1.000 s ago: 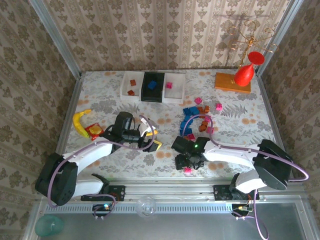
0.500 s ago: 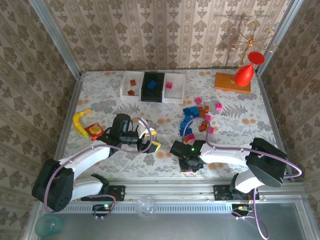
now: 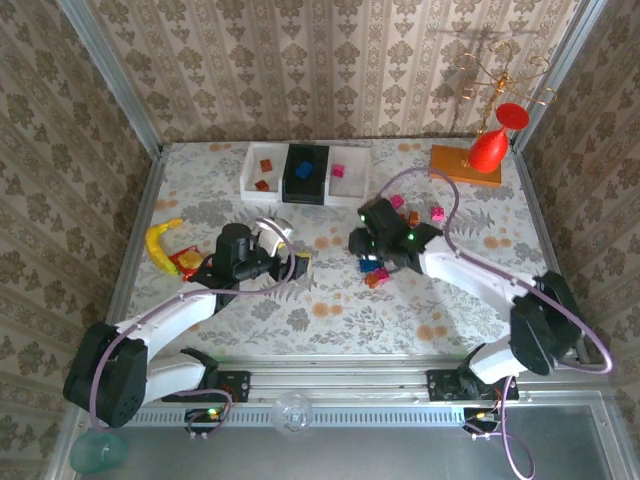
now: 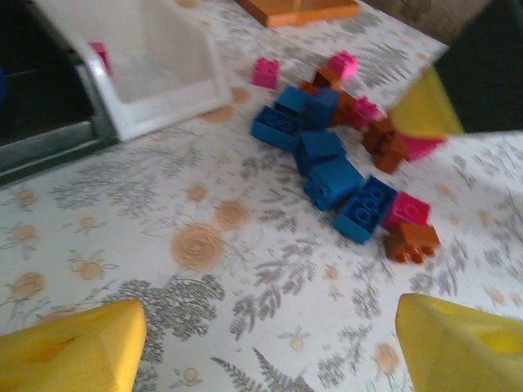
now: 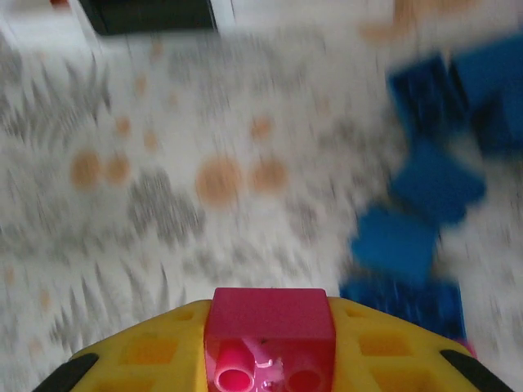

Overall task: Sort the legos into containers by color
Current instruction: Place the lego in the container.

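Left hand (image 3: 296, 262) spread, right hand (image 3: 362, 240) clamping pink lego (image 5: 270, 318)

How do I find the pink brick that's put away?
Find the row of three small plastic bins far across the flowery table. In the white bin right of the black one lies one magenta-pink plastic brick, alone; the other white bin holds orange-brown bricks.

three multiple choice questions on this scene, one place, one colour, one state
1. The black bin stands: A between the white bins; B at the row's left end; C at its right end.
2. The brick in the right tool is: A blue; B pink; C orange-brown.
3. The left tool is: A open and empty; B shut on a brick; C shut on a banana.
Answers: 1 A, a white bin flanks each side; 2 B, the right wrist view shows it pink; 3 A, its fingers stand apart, nothing between.
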`<action>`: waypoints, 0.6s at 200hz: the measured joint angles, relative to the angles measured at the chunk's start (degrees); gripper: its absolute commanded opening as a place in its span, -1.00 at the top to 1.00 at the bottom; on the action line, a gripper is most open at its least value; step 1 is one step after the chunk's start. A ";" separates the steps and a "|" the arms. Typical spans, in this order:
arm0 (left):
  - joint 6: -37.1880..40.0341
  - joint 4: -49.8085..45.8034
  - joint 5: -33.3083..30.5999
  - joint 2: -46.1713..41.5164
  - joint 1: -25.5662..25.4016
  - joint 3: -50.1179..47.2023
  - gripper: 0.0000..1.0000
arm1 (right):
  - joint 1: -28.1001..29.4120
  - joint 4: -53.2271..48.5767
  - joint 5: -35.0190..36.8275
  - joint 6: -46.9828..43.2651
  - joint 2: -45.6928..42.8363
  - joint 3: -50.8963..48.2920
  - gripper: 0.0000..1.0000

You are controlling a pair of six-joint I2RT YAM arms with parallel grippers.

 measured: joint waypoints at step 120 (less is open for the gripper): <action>-14.38 -0.92 -9.14 6.36 -0.94 6.80 -0.61 | -10.27 2.91 8.55 -11.28 46.25 53.02 -0.38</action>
